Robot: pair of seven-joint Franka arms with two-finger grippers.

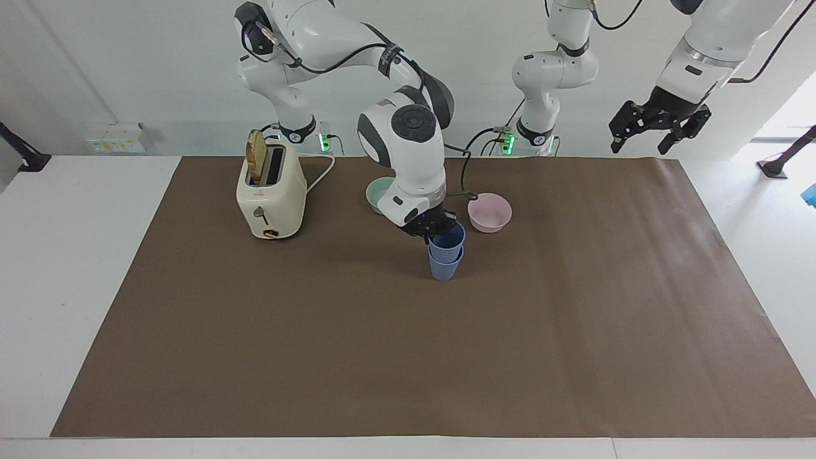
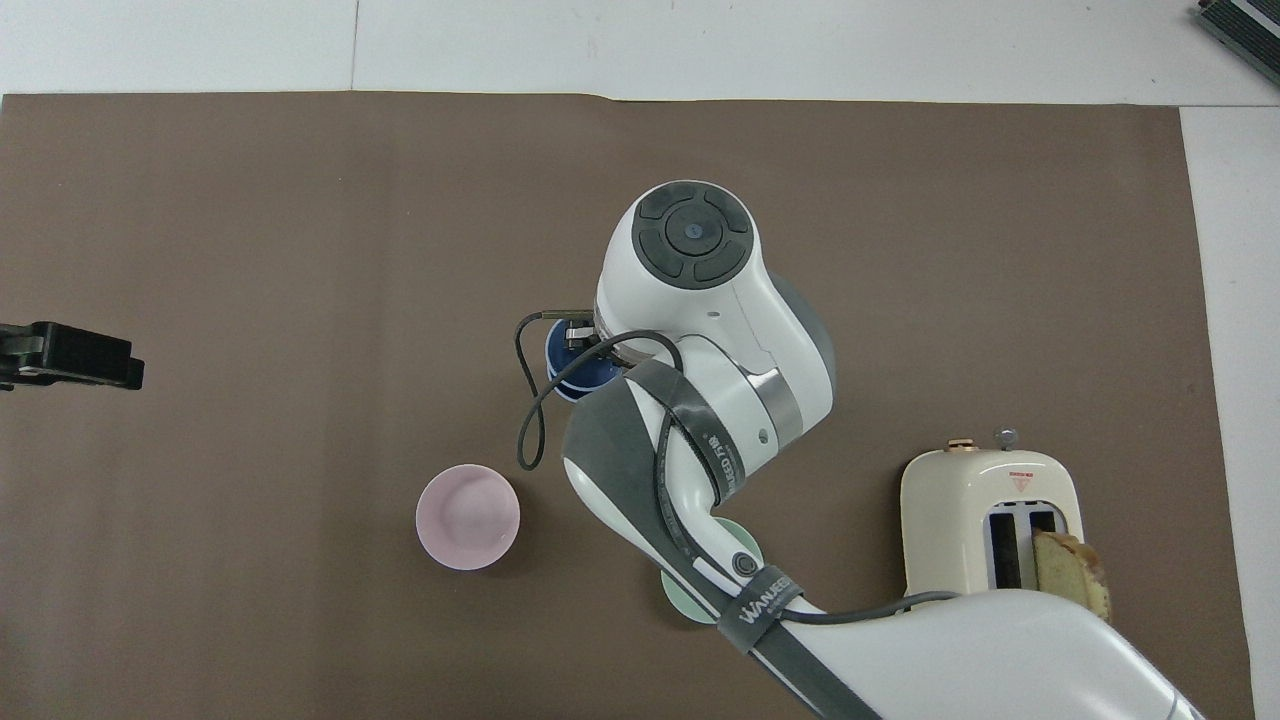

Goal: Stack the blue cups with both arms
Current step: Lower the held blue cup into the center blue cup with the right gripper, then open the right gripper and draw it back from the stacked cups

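Observation:
Two blue cups stand nested near the middle of the brown mat. The lower blue cup [image 1: 444,268] rests on the mat, and the upper blue cup [image 1: 447,241] [image 2: 571,365] sits partly inside it. My right gripper [image 1: 436,228] is shut on the upper cup's rim, on the side nearer the toaster. In the overhead view the right arm hides most of both cups. My left gripper [image 1: 659,127] [image 2: 70,356] waits open, high in the air over the left arm's end of the table, holding nothing.
A pink bowl [image 1: 489,211] [image 2: 468,516] and a mint-green bowl [image 1: 380,193] [image 2: 745,550] sit nearer the robots than the cups. A cream toaster [image 1: 271,194] [image 2: 988,515] with a bread slice stands toward the right arm's end. The brown mat [image 1: 408,357] covers the table.

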